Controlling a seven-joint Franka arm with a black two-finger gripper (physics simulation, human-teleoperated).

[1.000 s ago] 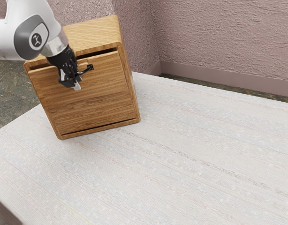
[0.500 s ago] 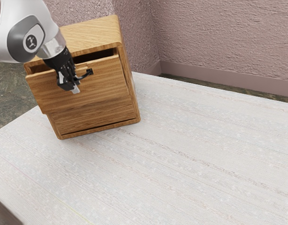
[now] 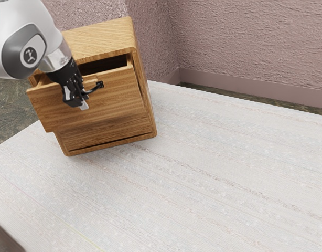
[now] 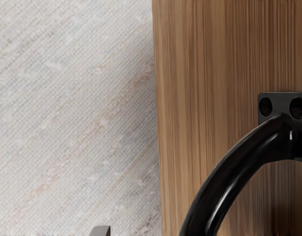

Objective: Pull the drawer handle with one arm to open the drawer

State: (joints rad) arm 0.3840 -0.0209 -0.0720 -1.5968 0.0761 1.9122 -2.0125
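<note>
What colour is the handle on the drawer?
The handle is shiny black, on light brown wood. The wrist view shows it best.

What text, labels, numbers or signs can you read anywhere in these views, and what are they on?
No readable words or numbers anywhere.
arm joint cap: a small white emblem, not legible as letters.
drawer front, handle and its mounting plate: no markings, just two holes in the plate.
table and wall: no signs or labels.
</note>
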